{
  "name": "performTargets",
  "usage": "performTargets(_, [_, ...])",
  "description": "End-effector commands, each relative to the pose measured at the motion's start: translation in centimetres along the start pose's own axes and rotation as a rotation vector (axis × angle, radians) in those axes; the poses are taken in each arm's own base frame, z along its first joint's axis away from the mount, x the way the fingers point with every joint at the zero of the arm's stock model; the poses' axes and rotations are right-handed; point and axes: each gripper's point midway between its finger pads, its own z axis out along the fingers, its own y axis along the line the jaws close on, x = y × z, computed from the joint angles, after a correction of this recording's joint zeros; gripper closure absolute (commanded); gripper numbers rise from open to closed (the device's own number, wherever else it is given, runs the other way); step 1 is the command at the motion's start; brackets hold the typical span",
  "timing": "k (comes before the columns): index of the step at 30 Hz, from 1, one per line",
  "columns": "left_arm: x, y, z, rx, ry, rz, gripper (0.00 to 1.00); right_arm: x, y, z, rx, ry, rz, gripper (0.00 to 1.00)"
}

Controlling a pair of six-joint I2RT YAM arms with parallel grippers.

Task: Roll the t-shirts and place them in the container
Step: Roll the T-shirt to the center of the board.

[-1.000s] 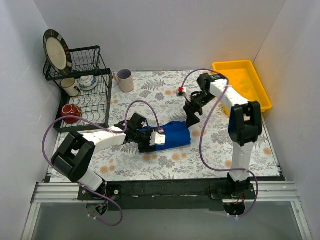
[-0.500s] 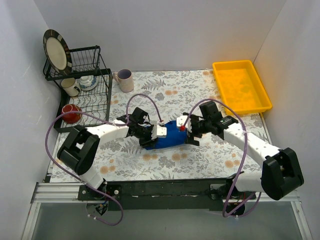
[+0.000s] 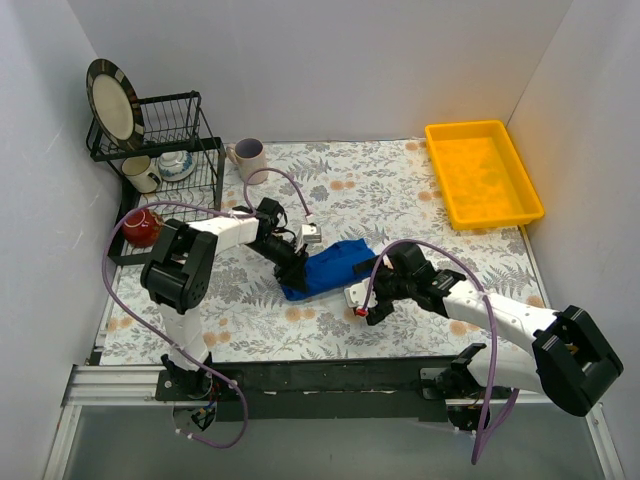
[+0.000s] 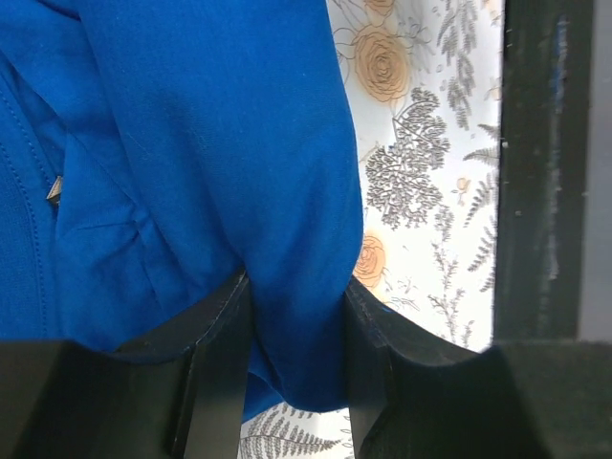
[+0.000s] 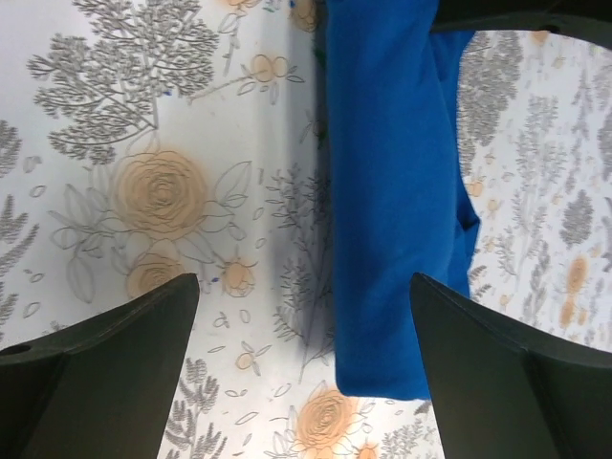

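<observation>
Both arms are showing white shells between black joints. The left arm (image 3: 215, 231) is carrying a chunky black block (image 3: 172, 276) at about eight o'clock in the top view, and the right arm (image 3: 500, 316) is carrying a matching one at four o'clock. A thin purple cable (image 3: 108, 275) is looping loosely along each arm. A small pale box (image 3: 311, 233) is sitting at each wrist, and a red dot (image 3: 358, 312) is showing beside the right one. The left gripper (image 4: 292, 325) and the right gripper (image 5: 304, 287) are showing matte black fingers (image 5: 115, 382) with smooth, curved faces.
</observation>
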Motion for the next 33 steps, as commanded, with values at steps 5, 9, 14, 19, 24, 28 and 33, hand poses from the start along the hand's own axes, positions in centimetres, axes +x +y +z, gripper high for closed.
performTargets(5, [3.4, -0.8, -0.4, 0.081, 0.100, -0.190, 0.72, -0.2, -4.8, 0.3, 0.198, 0.006, -0.109, 0.01])
performTargets(9, [3.5, -0.4, -0.6, 0.086, 0.097, -0.200, 0.72, 0.6, -4.9, 1.1, 0.202, 0.025, -0.111, 0.01])
performTargets(14, [3.6, -0.3, -0.7, 0.093, 0.105, -0.195, 0.72, 2.3, -4.5, 2.7, 0.204, 0.056, -0.130, 0.01])
performTargets(19, [3.9, -0.4, -0.7, 0.105, 0.116, -0.186, 0.72, 3.0, -6.0, 3.9, 0.273, 0.065, -0.182, 0.01])
performTargets(24, [4.1, -0.1, -0.5, 0.113, 0.131, -0.194, 0.72, 3.1, -7.5, 4.8, 0.290, 0.056, -0.212, 0.08])
performTargets(28, [3.7, 0.3, -0.8, 0.113, 0.129, -0.186, 0.72, 3.6, -6.3, 5.9, 0.153, 0.051, -0.216, 0.45])
performTargets(33, [3.1, 1.1, -2.3, 0.070, 0.125, -0.177, 0.73, 6.4, -3.6, 5.3, -0.056, 0.125, -0.109, 0.91])
